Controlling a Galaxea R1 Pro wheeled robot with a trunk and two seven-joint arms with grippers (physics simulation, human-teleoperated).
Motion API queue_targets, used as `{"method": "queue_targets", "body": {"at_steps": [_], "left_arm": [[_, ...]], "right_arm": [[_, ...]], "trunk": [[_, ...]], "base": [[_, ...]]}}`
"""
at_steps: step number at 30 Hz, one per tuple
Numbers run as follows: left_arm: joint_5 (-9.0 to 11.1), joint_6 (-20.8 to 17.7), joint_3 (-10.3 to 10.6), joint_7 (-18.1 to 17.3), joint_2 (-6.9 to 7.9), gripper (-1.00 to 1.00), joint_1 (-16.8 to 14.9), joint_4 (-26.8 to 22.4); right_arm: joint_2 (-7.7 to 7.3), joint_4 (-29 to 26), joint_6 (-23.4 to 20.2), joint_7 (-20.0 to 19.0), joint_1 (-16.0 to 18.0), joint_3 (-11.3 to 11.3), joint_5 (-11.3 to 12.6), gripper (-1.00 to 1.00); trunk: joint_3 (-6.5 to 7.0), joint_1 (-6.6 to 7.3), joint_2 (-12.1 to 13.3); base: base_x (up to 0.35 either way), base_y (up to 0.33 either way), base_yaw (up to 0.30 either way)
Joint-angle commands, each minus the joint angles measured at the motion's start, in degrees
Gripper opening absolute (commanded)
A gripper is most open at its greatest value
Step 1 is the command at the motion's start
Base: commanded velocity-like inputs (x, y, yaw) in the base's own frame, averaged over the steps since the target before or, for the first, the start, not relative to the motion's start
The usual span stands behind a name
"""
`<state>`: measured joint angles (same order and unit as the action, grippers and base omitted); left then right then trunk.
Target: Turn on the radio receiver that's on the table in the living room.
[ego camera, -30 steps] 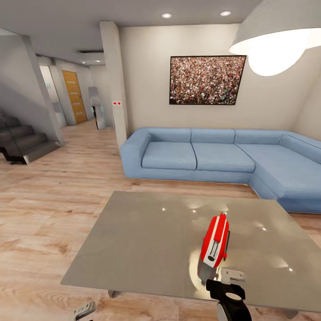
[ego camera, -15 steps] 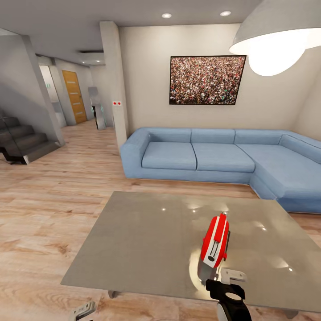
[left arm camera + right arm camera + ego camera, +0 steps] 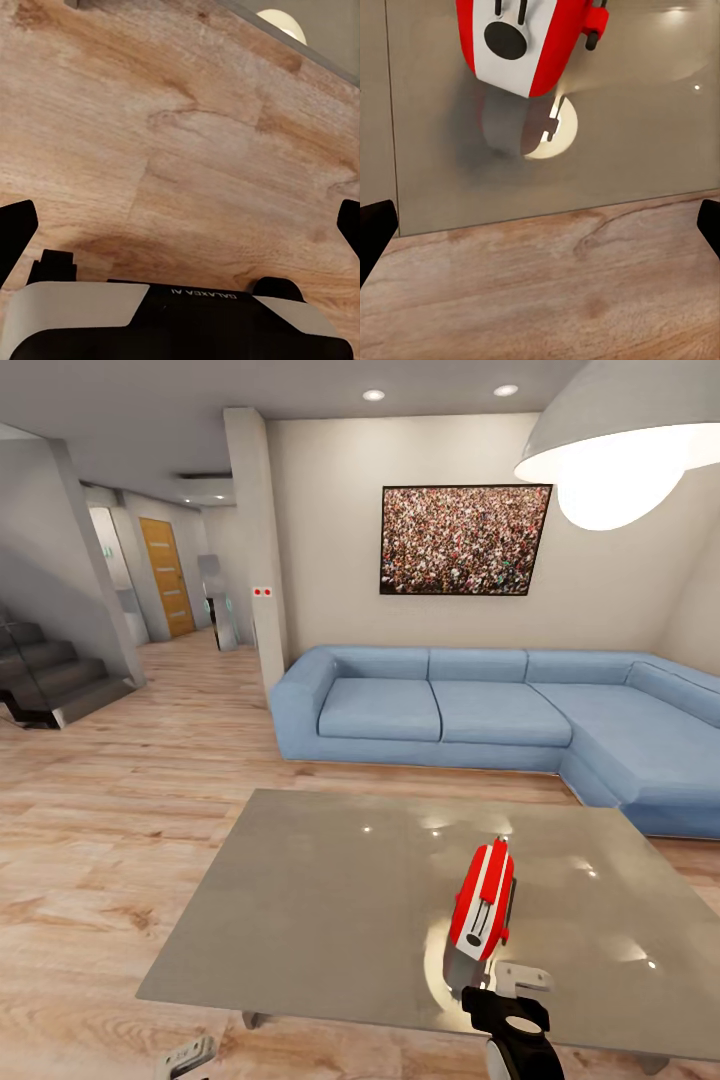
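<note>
Head view: nothing has shifted across the last second; the radio receiver [image 3: 483,900] stands upright on the near right part of the table [image 3: 320,900], with the right gripper [image 3: 508,985] poised just on its near side at the table's near edge, not touching it. The left gripper [image 3: 188,1055] hangs low over the floor [image 3: 100,840], well apart to the left. The blue sofa [image 3: 480,715] lies beyond the table. Left wrist view: fingers [image 3: 15,232] spread wide above bare wood planks, gripping nothing. Right wrist view: fingers [image 3: 375,229] spread wide, the receiver's dark round dial [image 3: 505,40] facing them across a strip of tabletop. The stillness suggests a pause before the reach; the switch-on appears not yet made.
</note>
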<state>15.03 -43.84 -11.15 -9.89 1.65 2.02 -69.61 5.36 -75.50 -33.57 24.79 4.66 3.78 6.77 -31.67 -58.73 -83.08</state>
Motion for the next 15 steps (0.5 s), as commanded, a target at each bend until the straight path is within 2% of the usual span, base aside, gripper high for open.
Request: {"method": "queue_targets", "body": {"at_steps": [1,10,15], "left_arm": [[0.00,0.02,-0.01,0.00,0.01,1.00,0.00,0.00],[0.00,0.10,-0.01,-0.04,0.01,1.00,0.00,0.00],[0.00,0.15,-0.02,-0.04,0.04,1.00,0.00,-0.01]], "right_arm": [[0.00,0.00,0.00,0.00,0.00,0.00,0.00,1.00],[0.00,0.00,0.00,0.01,0.00,0.00,0.00,1.00],[0.00,0.00,0.00,0.00,0.00,0.00,0.00,1.00]], "trunk": [[0.00,0.00,0.00],[0.00,0.00,0.00],[0.00,0.00,0.00]], "base": [[0.000,0.000,0.000],[0.007,0.001,0.000],[0.193,0.099,0.000]]}}
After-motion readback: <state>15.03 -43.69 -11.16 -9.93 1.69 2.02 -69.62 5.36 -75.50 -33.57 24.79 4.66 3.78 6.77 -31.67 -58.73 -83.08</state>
